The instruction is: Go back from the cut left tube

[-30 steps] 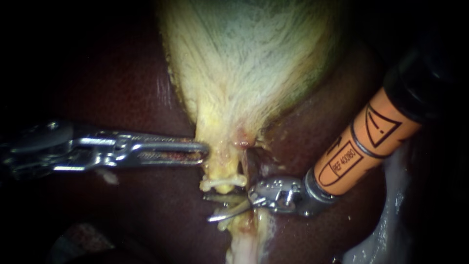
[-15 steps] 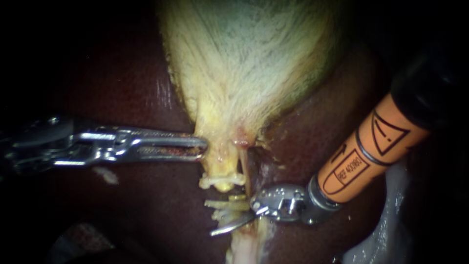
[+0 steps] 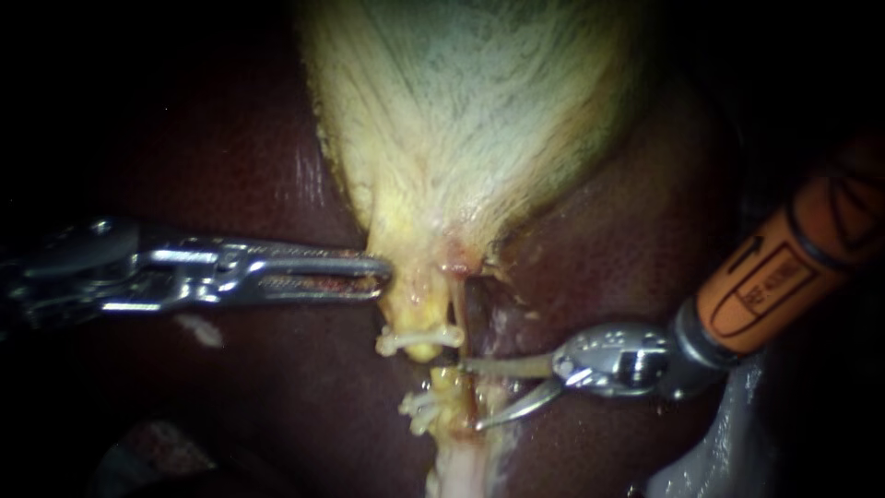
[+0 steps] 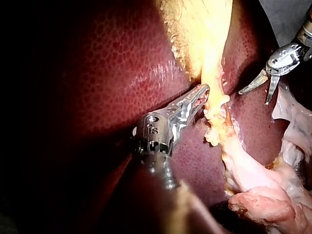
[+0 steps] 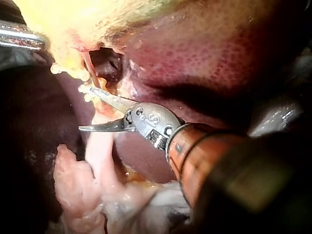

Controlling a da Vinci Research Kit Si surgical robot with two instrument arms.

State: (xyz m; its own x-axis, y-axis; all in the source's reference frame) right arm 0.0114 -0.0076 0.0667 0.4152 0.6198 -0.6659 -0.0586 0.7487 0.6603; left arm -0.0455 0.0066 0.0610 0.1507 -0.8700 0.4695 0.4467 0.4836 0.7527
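The cut left tube (image 3: 442,380) lies below the gallbladder (image 3: 461,120) in two short stumps, the upper one crossed by a pale clip (image 3: 419,339); it looks soft, wet, light and easily torn, so take hold of nothing there and brush no clip as you leave; your right instrument (image 3: 473,397) has its hand open, curved metal blades apart just beside the lower stump; your left instrument (image 3: 384,277) has its hand closed on the gallbladder's yellow, fibrous edge, over the smooth dark liver (image 3: 230,166).
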